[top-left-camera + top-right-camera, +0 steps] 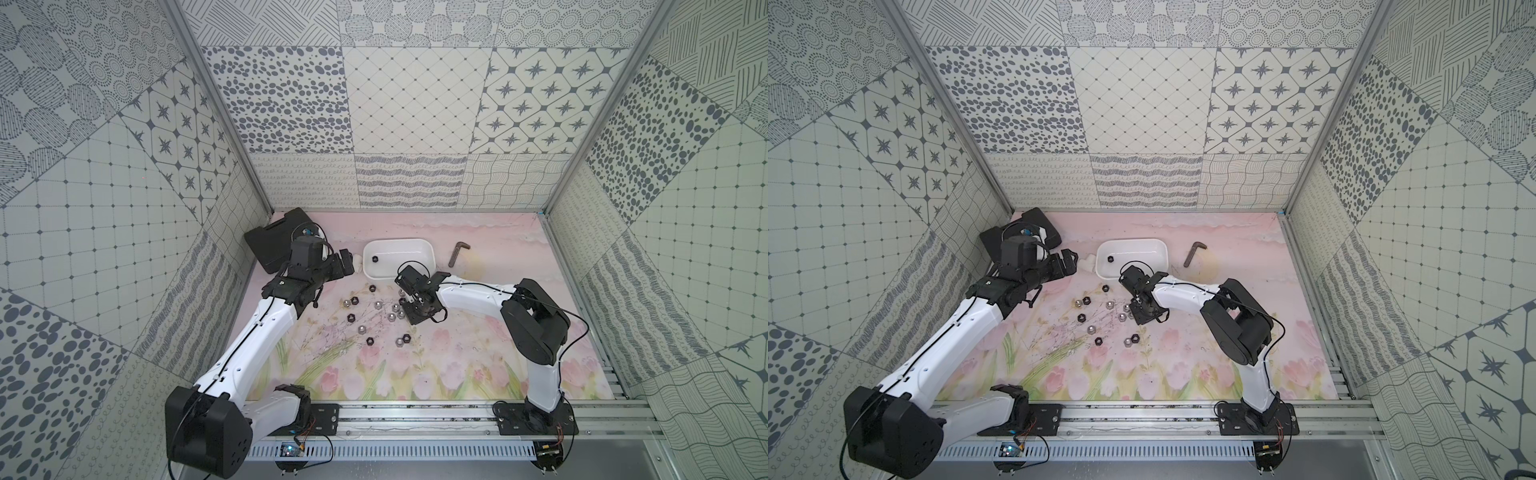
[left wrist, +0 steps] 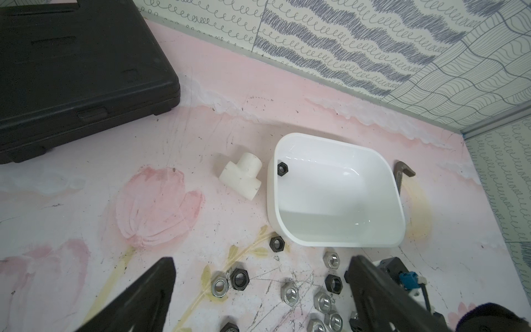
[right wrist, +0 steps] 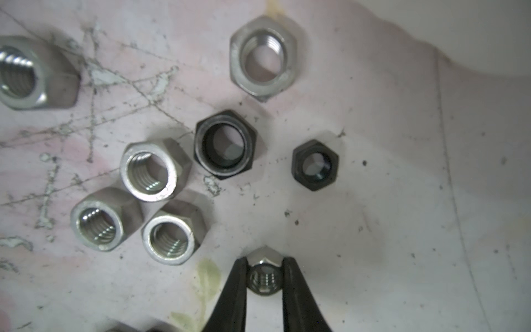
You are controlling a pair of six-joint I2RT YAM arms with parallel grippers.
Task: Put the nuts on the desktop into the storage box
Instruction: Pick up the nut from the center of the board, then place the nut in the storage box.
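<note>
Right tool [image 3: 265, 261] clamped on silver nut [image 3: 263, 280]. Left tool [image 2: 261, 260] jaws apart, empty. One black nut [image 2: 282, 168] inside storage box [image 2: 398, 201]; other nuts [image 2: 290, 291] loose on table [image 2: 172, 129], just beside box.

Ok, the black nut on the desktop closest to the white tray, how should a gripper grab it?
Pinch the black nut across two opposite flats, coming straight down: it lies flat, hole up, with bare desktop on both sides. The storage box wall is near, so I'd line the jaws up along it.
</note>
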